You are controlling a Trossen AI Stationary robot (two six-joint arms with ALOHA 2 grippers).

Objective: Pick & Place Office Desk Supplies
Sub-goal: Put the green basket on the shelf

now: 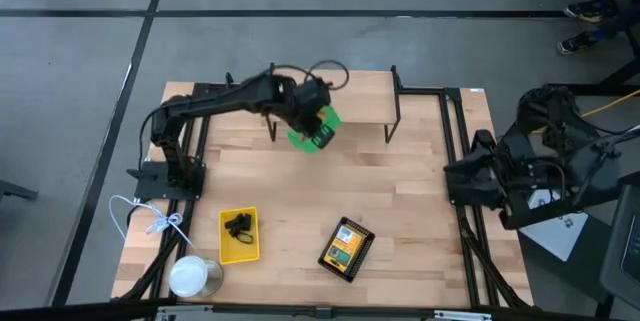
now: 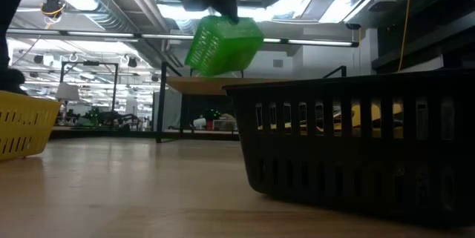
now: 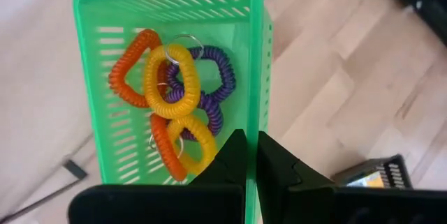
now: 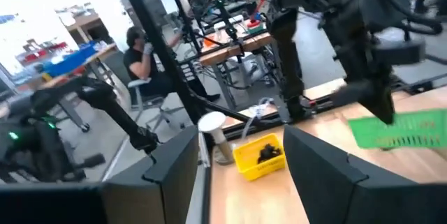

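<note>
Left jaws (image 3: 251, 155) clamp lifted green tray (image 3: 98, 15)

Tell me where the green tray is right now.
The green tray hangs off the table in the left gripper, shut on its side wall, just in front of the raised wooden shelf at the table's far edge.

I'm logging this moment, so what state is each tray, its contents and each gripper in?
Green tray: lifted off the table, tilted, held by one wall.
Coil loops: piled inside the green tray.
Yellow tray: on the table, black clips inside.
Black mesh tray: on the table, printed boxes inside.
Left gripper: shut on the green tray's wall.
Right gripper: open, empty, at the table's right edge.
</note>
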